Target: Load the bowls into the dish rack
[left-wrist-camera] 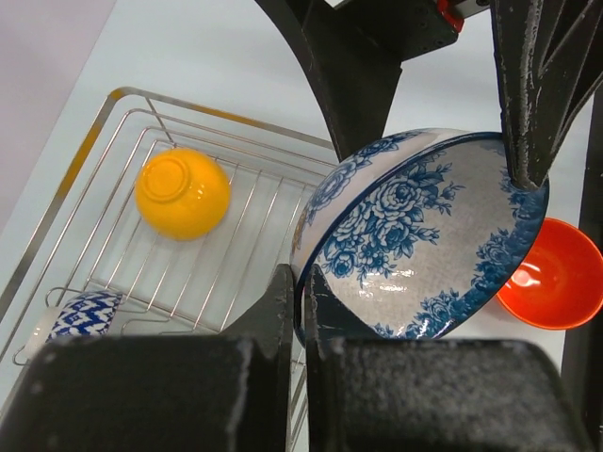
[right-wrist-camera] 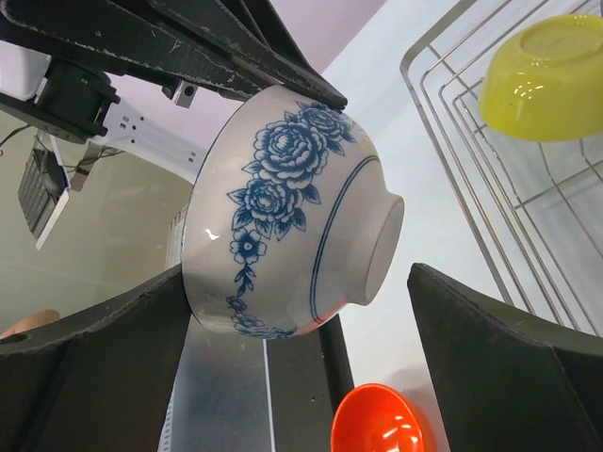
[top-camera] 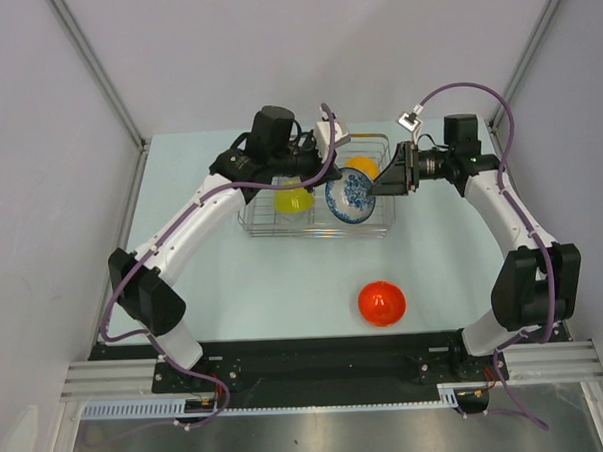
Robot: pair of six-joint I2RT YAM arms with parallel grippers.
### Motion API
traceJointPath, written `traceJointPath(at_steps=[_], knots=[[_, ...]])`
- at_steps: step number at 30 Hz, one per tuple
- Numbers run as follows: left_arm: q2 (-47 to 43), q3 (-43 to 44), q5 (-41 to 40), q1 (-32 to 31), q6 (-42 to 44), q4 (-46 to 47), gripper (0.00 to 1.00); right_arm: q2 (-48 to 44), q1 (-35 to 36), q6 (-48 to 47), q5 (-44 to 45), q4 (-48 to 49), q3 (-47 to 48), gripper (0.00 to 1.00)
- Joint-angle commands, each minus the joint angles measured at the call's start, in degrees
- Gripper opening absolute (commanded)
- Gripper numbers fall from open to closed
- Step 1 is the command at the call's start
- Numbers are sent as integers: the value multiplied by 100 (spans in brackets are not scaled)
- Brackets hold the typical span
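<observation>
My left gripper is shut on the rim of the white bowl with the blue flower pattern and holds it tilted on its side above the right part of the silver wire dish rack. My right gripper is open, and its fingers straddle the same bowl rim to base. The lime-yellow bowl and the orange bowl lie upside down in the rack. The zigzag bowl is at the middle of the rack's back edge. The red bowl sits on the table.
The rack stands at the back middle of the pale table, with both arms reaching over it. White walls close in the left, right and back. The red bowl is alone in front of the rack.
</observation>
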Motion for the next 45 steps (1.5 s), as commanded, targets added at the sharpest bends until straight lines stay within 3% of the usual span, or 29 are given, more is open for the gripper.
traceJointPath(at_steps=[1, 8, 19, 29, 32, 41, 45], knots=[[-203, 414, 293, -23, -52, 607, 0, 6, 61, -494, 300, -427, 219, 100], [-115, 388, 231, -5, 72, 624, 0, -161, 122, -371, 256, -479, 193, 100], [-53, 291, 327, 12, -78, 783, 0, -600, 149, 991, -17, 1190, -246, 100], [-124, 115, 257, 21, -43, 827, 0, -679, -1, 1308, -113, 1524, -316, 99], [-97, 133, 257, 30, -43, 844, 0, -706, 8, 1519, -148, 1761, -378, 90], [34, 230, 301, 56, -60, 818, 1, -767, 70, 2203, -333, 2594, -624, 49], [114, 247, 310, 56, -87, 792, 0, -811, 96, 2661, -394, 3115, -738, 25]])
